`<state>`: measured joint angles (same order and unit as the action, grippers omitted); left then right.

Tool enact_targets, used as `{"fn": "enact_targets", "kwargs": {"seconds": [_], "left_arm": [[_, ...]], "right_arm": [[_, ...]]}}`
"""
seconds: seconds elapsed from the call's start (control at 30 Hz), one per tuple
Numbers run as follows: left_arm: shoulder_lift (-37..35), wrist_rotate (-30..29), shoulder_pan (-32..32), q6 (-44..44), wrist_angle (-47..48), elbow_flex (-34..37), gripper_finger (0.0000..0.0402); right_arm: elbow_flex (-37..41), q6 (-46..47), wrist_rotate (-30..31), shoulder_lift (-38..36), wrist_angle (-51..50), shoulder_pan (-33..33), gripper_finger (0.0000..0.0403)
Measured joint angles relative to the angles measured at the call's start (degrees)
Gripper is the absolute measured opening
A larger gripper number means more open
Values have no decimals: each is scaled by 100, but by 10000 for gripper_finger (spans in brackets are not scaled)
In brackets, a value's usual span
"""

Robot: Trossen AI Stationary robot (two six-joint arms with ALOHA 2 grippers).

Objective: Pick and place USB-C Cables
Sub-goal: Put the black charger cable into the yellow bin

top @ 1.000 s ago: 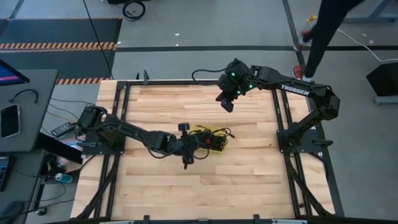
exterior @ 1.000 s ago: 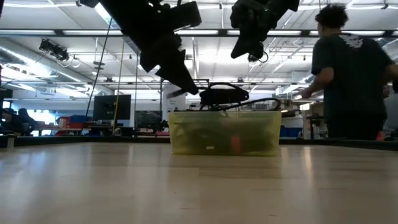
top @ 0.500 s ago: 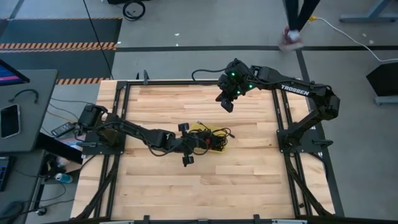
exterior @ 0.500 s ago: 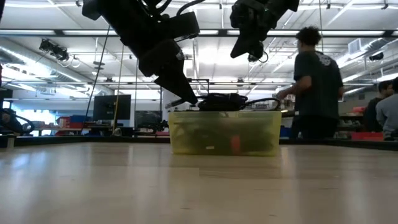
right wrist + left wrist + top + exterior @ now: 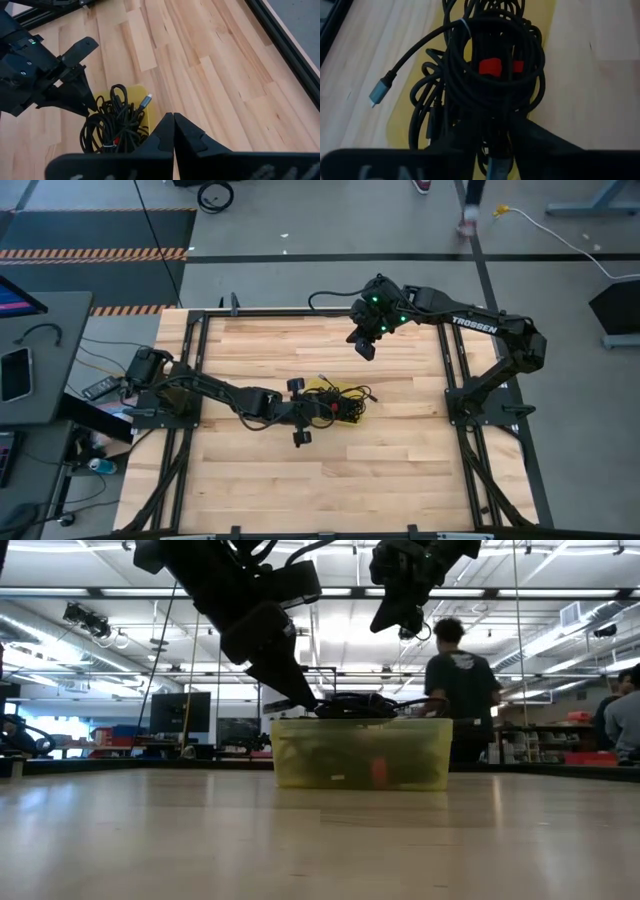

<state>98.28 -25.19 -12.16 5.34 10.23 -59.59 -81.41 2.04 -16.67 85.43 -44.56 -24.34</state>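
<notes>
Several black USB-C cables [image 5: 342, 402] are piled in a small yellow translucent bin [image 5: 360, 755] at the table's middle. The top coil [image 5: 495, 65] has a red tie [image 5: 490, 65], and one loose plug end [image 5: 380, 92] sticks out. In the low view this coil [image 5: 362, 701] sits at the bin's rim. My left gripper [image 5: 318, 406] reaches in from the table's left and is opening at that coil. My right gripper [image 5: 366, 350] hangs shut, high above the table's far half, touching nothing. My left gripper is opening its two fingers at the edge of the top coil [image 5: 496, 131]. It comes slanting down from the table's left [image 5: 300, 692]. The coil lies ahead of the fingers, on the other cables in the yellow bin [image 5: 400, 125].
Bare wood table [image 5: 300, 490] surrounds the bin on all sides, framed by black rails [image 5: 455, 380]. A person [image 5: 460, 690] walks in the room beyond the far edge. A side desk with a phone [image 5: 15, 375] stands off the left.
My left gripper has lowered a little with the coil: a second ago the coil hung just above the bin, and now it rests at the rim on the pile. The person behind the table has walked leftward in the low view.
</notes>
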Motion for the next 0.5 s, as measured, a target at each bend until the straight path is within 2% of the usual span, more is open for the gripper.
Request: {"fn": "enact_targets", "kwargs": {"seconds": [0.17,0.3,0.5], "left_arm": [[0,-2,0,-27,-131,0,152],[-9,-21,0,-381,-374,-38,175],[-20,-201,32,-1196,-413,-617,189]], "right_arm": [[0,0,0,0,0,0,5],[0,0,0,0,0,0,6],[0,0,0,0,0,0,6]]}}
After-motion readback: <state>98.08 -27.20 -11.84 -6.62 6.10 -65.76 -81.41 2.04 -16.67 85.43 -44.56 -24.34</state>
